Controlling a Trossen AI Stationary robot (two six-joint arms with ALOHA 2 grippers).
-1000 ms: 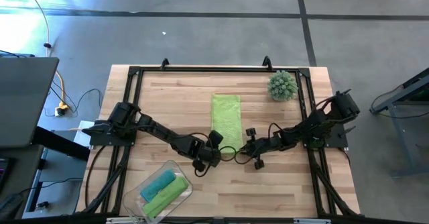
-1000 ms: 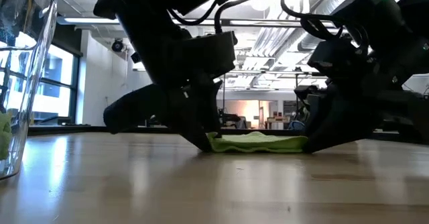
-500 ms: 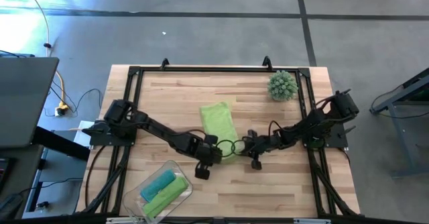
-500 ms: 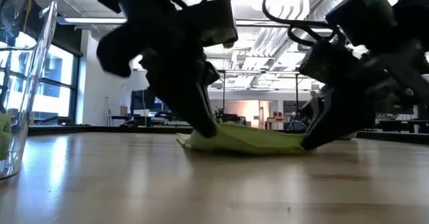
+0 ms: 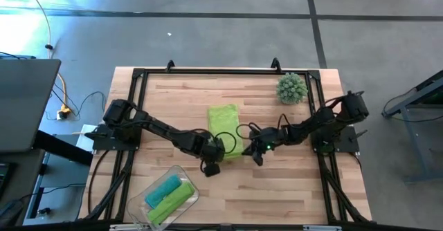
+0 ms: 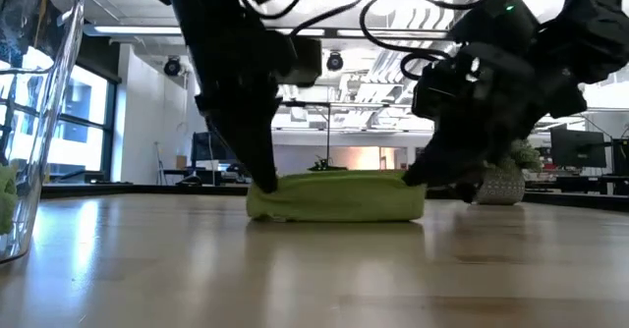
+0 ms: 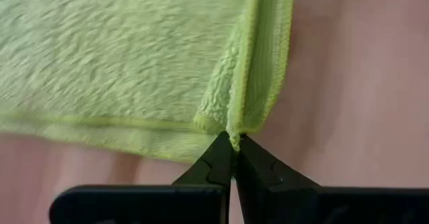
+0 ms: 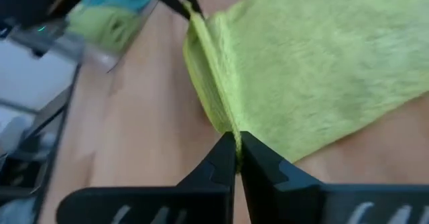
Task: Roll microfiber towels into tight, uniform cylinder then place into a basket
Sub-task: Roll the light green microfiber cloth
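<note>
I have the lime towel at the centre of the high view, folded over on itself, with my left gripper pinching its near left corner and my right gripper pinching the near right corner; both pairs of fingers are pressed together on the hem, as each wrist view shows. The cloth looks light, soft and fuzzy, so I judge it will sag and slip out of shape unless I keep hold of the stitched edge, where the pile is thinnest and the pads bite best. In the low view it lies as a thick, even fold between my two grippers, not yet a tight cylinder. The basket sits at the lower left of the high view, already holding a teal roll and a green roll, well apart from my work. The potted plant stands at the upper right, clear of the towel. Bare table lies ahead for rolling, with the frame rails at the sides.
</note>
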